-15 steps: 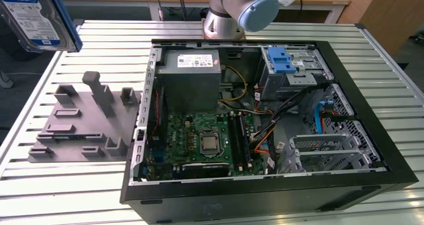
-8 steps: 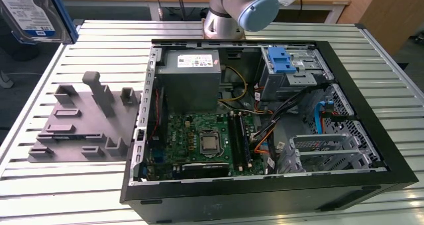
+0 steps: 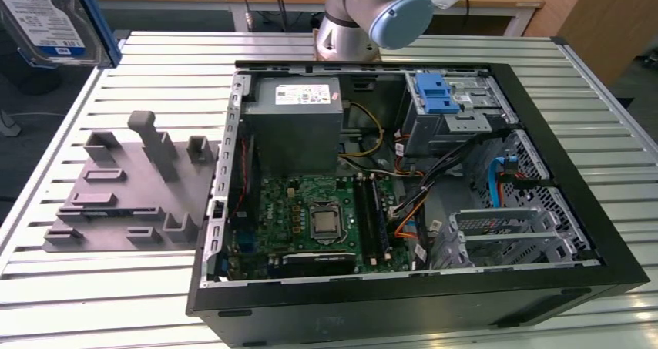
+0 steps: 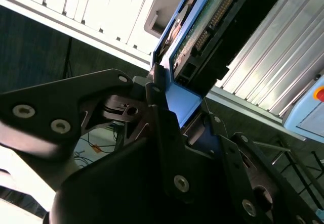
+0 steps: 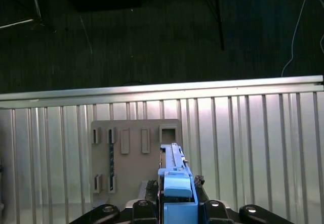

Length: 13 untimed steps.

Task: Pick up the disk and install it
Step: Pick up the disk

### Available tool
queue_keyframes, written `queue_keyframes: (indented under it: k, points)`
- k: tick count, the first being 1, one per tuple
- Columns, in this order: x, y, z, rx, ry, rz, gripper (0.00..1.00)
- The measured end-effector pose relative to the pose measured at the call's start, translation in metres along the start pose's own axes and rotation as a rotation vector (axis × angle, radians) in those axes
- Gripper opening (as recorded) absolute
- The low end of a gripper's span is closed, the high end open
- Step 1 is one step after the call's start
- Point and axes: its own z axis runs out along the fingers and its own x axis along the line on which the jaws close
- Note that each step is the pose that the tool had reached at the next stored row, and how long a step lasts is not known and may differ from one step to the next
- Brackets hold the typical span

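Note:
The disk (image 3: 46, 18) hangs high at the exterior view's upper left, its white-and-blue label facing the camera, above and beyond the grey holder plate (image 3: 123, 187). In the second wrist view my gripper (image 4: 172, 105) is shut on the blue bracket of the disk (image 4: 202, 27), whose circuit-board side shows. In the first wrist view the disk (image 5: 173, 168) stands edge-on between my gripper's (image 5: 175, 204) black fingers, above the grey holder plate (image 5: 134, 153).
The open computer case (image 3: 575, 172) lies on the slatted metal table (image 3: 103, 303). Inside it are a grey power supply box (image 3: 293, 125), a motherboard (image 3: 319, 218), a silver cage with a blue latch (image 3: 442, 95) and a lower drive cage (image 3: 504, 233). The arm base (image 3: 360, 18) stands behind the case.

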Motion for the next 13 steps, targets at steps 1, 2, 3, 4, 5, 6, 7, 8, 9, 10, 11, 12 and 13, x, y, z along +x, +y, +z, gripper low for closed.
queue_keyframes:
  k: [1,2,3,4,5,6,7,8,9,10,11,12,13]
  points:
    - [-0.0001,-0.0006,-0.0001,0.0000,0.0001,-0.004,0.36]
    - [-0.0001,-0.0013,0.0000,0.0001,0.0001,-0.011,0.36]
    - [-0.0001,-0.0022,0.0000,0.0003,0.0001,-0.019,0.36]
    - [-0.0002,-0.0033,0.0000,0.0004,0.0000,-0.027,0.36]
    - [-0.0003,-0.0046,0.0000,0.0005,-0.0002,-0.033,0.36]
    - [-0.0004,-0.0061,0.0000,0.0006,-0.0002,-0.036,0.36]
    - [-0.0005,-0.0082,0.0000,0.0007,-0.0002,-0.037,0.36]
    - [-0.0007,-0.0112,0.0000,0.0006,-0.0003,-0.037,0.36]
    - [-0.0008,-0.0143,-0.0001,0.0005,-0.0002,-0.037,0.36]
    - [-0.0008,-0.0175,-0.0001,0.0002,-0.0002,-0.037,0.36]
    - [-0.0008,-0.0204,-0.0001,0.0001,-0.0002,-0.037,0.36]
    - [-0.0009,-0.0234,-0.0001,0.0001,-0.0002,-0.037,0.36]
    - [-0.0010,-0.0261,-0.0001,-0.0001,-0.0002,-0.037,0.36]
